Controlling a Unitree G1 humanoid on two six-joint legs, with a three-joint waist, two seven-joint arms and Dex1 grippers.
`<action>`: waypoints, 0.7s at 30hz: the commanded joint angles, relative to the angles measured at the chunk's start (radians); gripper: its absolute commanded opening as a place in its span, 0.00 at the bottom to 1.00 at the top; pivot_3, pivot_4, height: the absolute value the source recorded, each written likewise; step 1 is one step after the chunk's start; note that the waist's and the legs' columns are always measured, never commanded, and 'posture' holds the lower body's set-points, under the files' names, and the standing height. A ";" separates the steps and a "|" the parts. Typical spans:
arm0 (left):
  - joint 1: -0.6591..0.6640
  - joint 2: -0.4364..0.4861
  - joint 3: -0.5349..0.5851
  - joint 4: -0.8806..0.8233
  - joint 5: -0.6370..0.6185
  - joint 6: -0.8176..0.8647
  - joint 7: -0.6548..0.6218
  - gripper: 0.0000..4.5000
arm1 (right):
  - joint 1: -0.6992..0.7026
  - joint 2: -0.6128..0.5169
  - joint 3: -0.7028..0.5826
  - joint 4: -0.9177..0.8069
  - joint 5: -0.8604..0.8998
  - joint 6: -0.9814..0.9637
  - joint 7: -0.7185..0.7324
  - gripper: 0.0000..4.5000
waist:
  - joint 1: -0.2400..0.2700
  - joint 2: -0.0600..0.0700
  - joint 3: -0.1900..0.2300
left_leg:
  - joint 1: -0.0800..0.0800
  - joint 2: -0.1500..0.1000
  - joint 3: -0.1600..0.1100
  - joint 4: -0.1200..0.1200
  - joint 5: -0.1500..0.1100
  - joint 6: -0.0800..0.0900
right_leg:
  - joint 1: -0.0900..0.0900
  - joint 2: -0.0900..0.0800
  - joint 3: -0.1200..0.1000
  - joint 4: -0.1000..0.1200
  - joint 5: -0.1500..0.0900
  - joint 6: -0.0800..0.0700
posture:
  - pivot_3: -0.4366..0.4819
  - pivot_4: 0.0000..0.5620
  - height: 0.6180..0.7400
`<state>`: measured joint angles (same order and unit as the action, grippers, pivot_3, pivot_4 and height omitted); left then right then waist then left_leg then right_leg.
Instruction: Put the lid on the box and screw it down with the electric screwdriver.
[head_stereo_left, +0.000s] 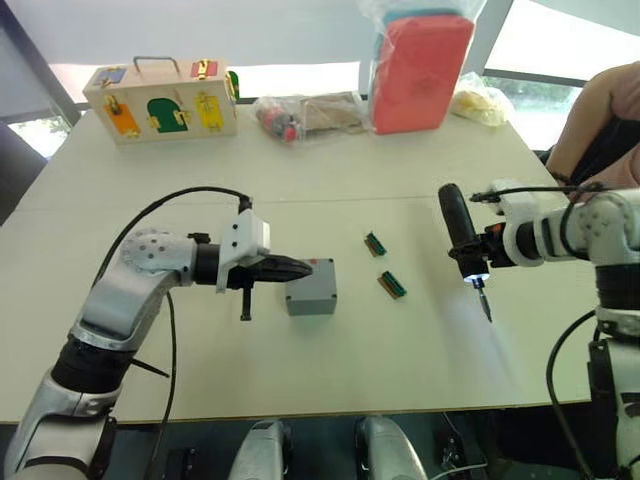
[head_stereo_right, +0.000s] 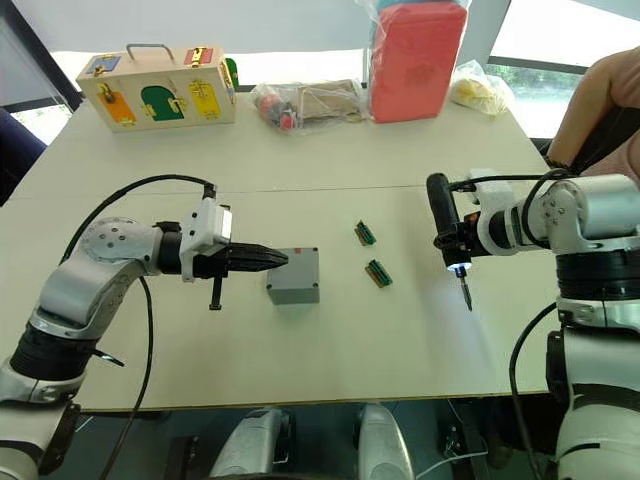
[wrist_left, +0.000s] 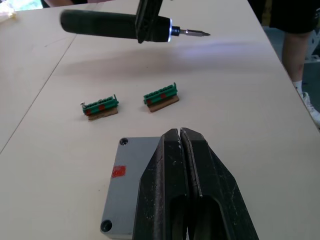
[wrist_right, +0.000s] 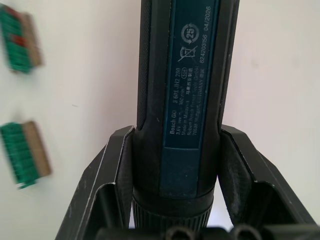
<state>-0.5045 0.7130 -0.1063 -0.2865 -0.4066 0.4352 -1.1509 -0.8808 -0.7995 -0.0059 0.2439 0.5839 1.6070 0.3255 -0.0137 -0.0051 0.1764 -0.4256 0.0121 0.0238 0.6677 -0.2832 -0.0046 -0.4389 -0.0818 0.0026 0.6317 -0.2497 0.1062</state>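
Observation:
The grey box (head_stereo_left: 311, 294) stands mid-table with the lid (wrist_left: 124, 186) lying flat on top, dark screw holes at its corners and a small red mark on it. My left gripper (head_stereo_left: 306, 267) is shut with nothing in it, and its black fingers (wrist_left: 200, 175) reach over the lid's top from the left. Whether they touch the lid I cannot tell. To the right, apart from the box, my right gripper (head_stereo_left: 478, 246) is shut on the black electric screwdriver (head_stereo_left: 459, 228). The tool hangs upright above the table with its light on and its bit (head_stereo_left: 485, 302) pointing down.
Two green connector strips (head_stereo_left: 375, 243) (head_stereo_left: 392, 284) lie between the box and the screwdriver. At the table's far edge stand a wooden box with coloured doors (head_stereo_left: 160, 100), a clear bag of parts (head_stereo_left: 305, 113) and a red case (head_stereo_left: 420, 72). A person (head_stereo_left: 600, 110) sits at far right.

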 joint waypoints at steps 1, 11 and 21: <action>0.011 0.033 0.051 -0.063 -0.032 0.026 0.015 0.00 | -0.026 0.024 -0.019 0.014 -0.033 0.000 -0.002 0.41 | 0.000 0.001 0.000 | 0.000 0.000 0.000 0.000 0.000 0.000 | 0.000 0.000 0.000 0.000 0.000 0.000 | 0.48 0.27 0.92; 0.065 0.093 0.084 -0.116 -0.057 0.056 0.024 0.00 | 0.013 0.098 -0.018 0.026 -0.119 -0.025 -0.008 0.63 | -0.001 -0.001 0.000 | 0.005 0.000 0.000 0.001 0.000 0.000 | 0.006 0.000 0.000 0.000 0.001 0.001 | 0.48 0.27 0.92; 0.138 0.133 0.121 -0.113 -0.052 0.076 0.056 0.00 | 0.028 -0.023 0.069 -0.287 -0.126 -0.172 0.106 0.99 | 0.000 0.001 0.001 | 0.013 0.000 0.000 0.001 0.000 -0.001 | 0.013 0.000 0.001 0.000 0.001 0.000 | 0.48 0.27 0.92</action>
<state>-0.3735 0.8274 -0.0347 -0.3867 -0.4483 0.5098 -1.1061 -0.8346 -0.7779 0.0578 0.0711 0.4648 1.5090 0.3952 -0.0139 -0.0042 0.1777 -0.4124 0.0123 0.0233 0.6680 -0.2830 -0.0050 -0.4268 -0.0813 0.0038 0.6318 -0.2484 0.1067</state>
